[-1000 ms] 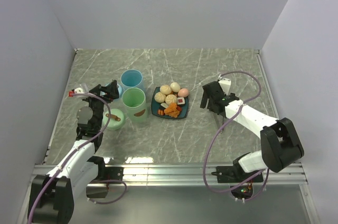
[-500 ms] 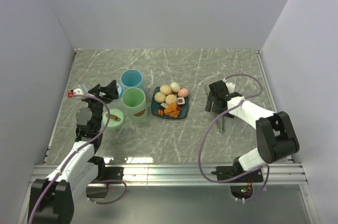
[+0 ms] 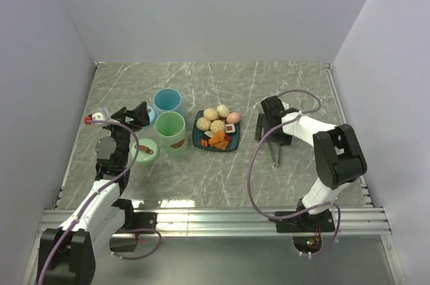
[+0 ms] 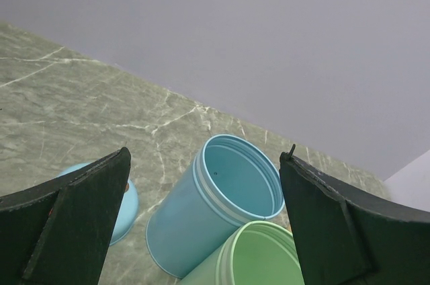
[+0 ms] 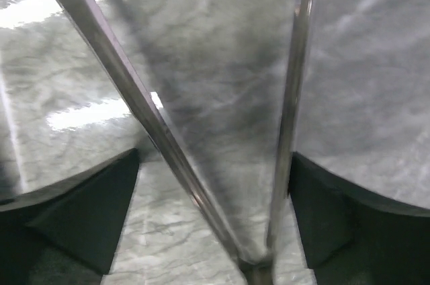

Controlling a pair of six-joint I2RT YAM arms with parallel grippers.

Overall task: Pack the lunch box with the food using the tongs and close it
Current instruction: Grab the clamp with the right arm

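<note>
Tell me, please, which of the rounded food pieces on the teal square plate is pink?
The egg-shaped piece at the far right corner of the teal square plate; the round balls beside it are all beige.

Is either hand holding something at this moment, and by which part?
Nothing is held. The right hand is open, the tongs lying between its fingers ungripped; the left hand is open and empty.

Left arm [image 3: 101, 191] bent, right arm [image 3: 306, 127] reaching inward, both jaws wide
</note>
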